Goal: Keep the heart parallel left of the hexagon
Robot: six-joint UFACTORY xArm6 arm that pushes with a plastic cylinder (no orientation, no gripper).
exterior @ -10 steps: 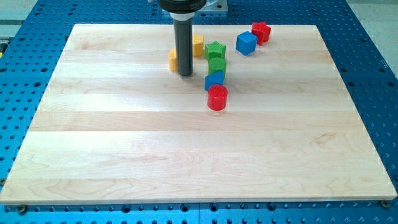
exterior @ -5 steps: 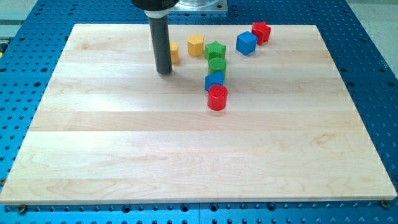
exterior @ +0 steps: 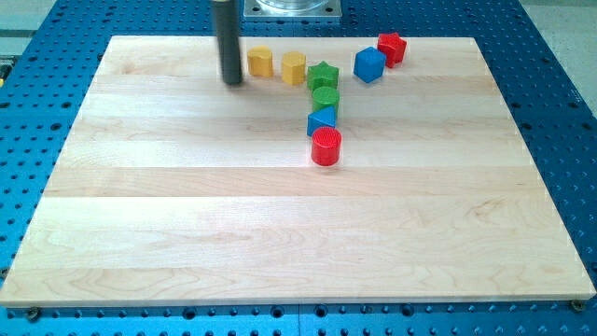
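The yellow heart [exterior: 260, 63] lies near the view's top, just left of the yellow hexagon [exterior: 295, 68], the heart a touch higher, with a small gap between them. My tip [exterior: 231, 83] rests on the board just left of the heart and slightly below it, apart from it. The rod rises straight up out of the view's top.
A green star [exterior: 323, 75] sits right of the hexagon, with a green cylinder [exterior: 326, 97], a blue triangular block [exterior: 322, 119] and a red cylinder [exterior: 326, 147] in a line below it. A blue cube [exterior: 369, 64] and a red star [exterior: 391, 48] lie at the top right.
The heart has moved toward the view's top, from lower left of the hexagon to level beside it. My tip has moved left and toward the top.
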